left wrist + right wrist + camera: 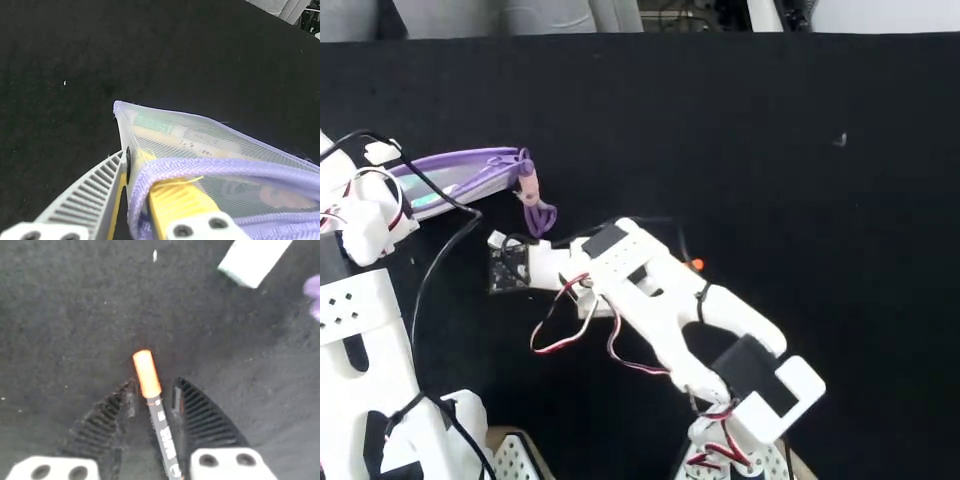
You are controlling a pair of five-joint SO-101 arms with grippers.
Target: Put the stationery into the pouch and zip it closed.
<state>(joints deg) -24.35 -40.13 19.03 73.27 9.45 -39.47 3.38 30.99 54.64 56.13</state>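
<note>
A: Table and pouch first?
B: Black table (770,150). The purple-edged pouch (460,175) sat on the left arm's side with its mouth unzipped. Shapes showed through its clear wall, so I judged some stationery was already inside.
A: What held it?
B: The left gripper (136,172). One finger was inside the mouth and one outside, pinching the rim, likely to keep the mouth open for loading.
A: And the other arm?
B: The right gripper (154,385) was low over the table, fingers spread either side of a pen (161,430), not squeezing it. It read as lining up a grab. The orange cap (146,372) poked out past the tips.
A: Smaller items?
B: A pale block, probably an eraser (254,260), lay loose beyond the pen. The zip strap (535,205) hung at the pouch's end, untouched.
</note>
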